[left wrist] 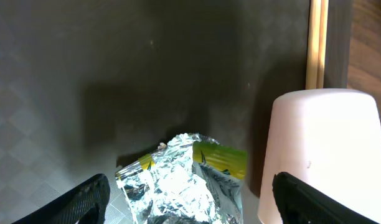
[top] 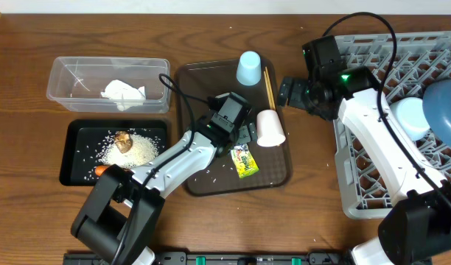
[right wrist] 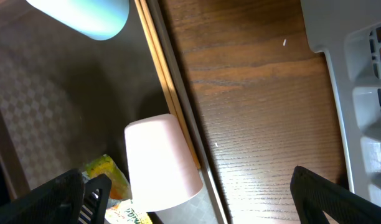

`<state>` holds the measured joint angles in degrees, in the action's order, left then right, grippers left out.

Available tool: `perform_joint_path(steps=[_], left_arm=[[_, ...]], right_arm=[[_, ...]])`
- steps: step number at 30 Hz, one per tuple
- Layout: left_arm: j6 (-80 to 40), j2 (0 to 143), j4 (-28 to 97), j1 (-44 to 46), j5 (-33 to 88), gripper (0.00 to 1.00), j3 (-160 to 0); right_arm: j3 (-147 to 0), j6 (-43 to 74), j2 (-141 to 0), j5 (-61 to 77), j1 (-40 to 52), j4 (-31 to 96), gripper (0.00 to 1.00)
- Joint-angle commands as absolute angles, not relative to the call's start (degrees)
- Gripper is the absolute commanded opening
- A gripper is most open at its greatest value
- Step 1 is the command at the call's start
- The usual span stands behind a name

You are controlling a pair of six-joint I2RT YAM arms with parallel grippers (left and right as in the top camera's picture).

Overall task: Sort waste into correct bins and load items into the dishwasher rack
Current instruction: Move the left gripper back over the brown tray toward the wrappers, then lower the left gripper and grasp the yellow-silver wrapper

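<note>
The silver and yellow-green wrapper (top: 245, 162) lies on the brown serving tray. In the left wrist view the wrapper (left wrist: 178, 174) sits between the fingers of my left gripper (left wrist: 190, 202), which is open just above it (top: 242, 138). The white cup (top: 270, 127) lies on its side next to the wrapper, beside the wooden chopsticks (top: 269, 87) and the upside-down light blue cup (top: 248, 68). My right gripper (top: 286, 92) is open and empty above the tray's right edge. Its wrist view shows the white cup (right wrist: 159, 162) below it. The small pale blue bowl (top: 412, 116) and the dark blue bowl (top: 445, 103) sit in the grey rack (top: 373, 184).
The clear tub (top: 63, 92) at the back left holds a crumpled napkin (top: 122, 92). The black tray (top: 74, 165) in front of it holds rice (top: 141, 149), a brown lump (top: 123, 140) and a carrot (top: 101, 171). A few rice grains lie on the brown tray (top: 196, 177).
</note>
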<state>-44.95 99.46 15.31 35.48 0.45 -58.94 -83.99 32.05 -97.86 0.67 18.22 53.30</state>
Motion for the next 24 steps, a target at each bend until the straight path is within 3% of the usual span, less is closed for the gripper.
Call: perform_joint_path(steps=[1, 24], left_arm=[[-44.66, 99.98, 16.21, 36.01, -0.49, 0.83, -58.98], [-44.71, 100.73, 15.9, 38.5, -6.46, 0.81, -58.98]], right_arm=[[-84.36, 32.73, -97.73, 0.67, 18.83, 53.36, 0.99], [-84.36, 32.73, -97.73, 0.67, 18.83, 53.39, 0.99]])
